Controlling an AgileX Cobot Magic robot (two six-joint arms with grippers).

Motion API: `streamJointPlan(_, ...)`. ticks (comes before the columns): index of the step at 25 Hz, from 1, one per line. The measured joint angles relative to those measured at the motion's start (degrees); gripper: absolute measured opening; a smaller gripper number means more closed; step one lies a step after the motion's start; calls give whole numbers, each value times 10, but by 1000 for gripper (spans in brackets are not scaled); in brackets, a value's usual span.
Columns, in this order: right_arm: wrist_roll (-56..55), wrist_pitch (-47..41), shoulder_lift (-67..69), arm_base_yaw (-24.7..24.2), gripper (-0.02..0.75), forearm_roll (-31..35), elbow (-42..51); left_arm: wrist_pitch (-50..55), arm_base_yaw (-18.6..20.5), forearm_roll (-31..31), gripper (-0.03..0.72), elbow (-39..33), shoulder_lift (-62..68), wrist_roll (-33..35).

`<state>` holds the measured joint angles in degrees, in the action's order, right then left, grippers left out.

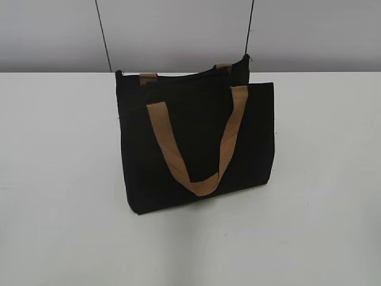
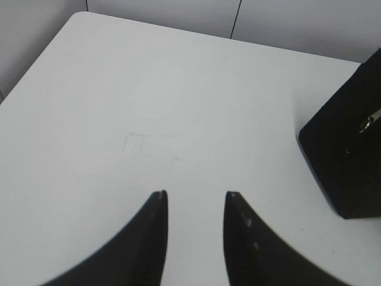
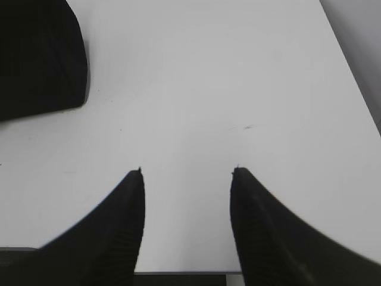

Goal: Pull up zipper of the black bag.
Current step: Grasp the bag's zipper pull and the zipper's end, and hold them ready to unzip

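Observation:
The black bag (image 1: 196, 140) stands upright on the white table (image 1: 59, 179) in the exterior view, with a tan strap handle (image 1: 199, 161) hanging down its front. The zipper runs along its top edge (image 1: 178, 76). In the left wrist view one end of the bag (image 2: 348, 155) shows at the right edge with the small silvery pull tab (image 2: 368, 123) on it. My left gripper (image 2: 195, 193) is open and empty over bare table, left of the bag. In the right wrist view my right gripper (image 3: 187, 171) is open and empty, with a bag corner (image 3: 38, 56) at the upper left.
A grey wall (image 1: 190, 30) with two thin dark cables stands behind the table. A faint square mark (image 2: 134, 144) lies on the table ahead of the left gripper. The table's near edge (image 3: 184, 273) shows under the right gripper. Neither arm shows in the exterior view.

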<state>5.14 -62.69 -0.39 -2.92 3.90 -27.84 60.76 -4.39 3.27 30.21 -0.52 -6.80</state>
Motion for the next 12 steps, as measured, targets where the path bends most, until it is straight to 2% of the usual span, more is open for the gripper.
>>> streamJointPlan(12,0,0,0,0,370,0,0,0,0,0,244,0,0,0)
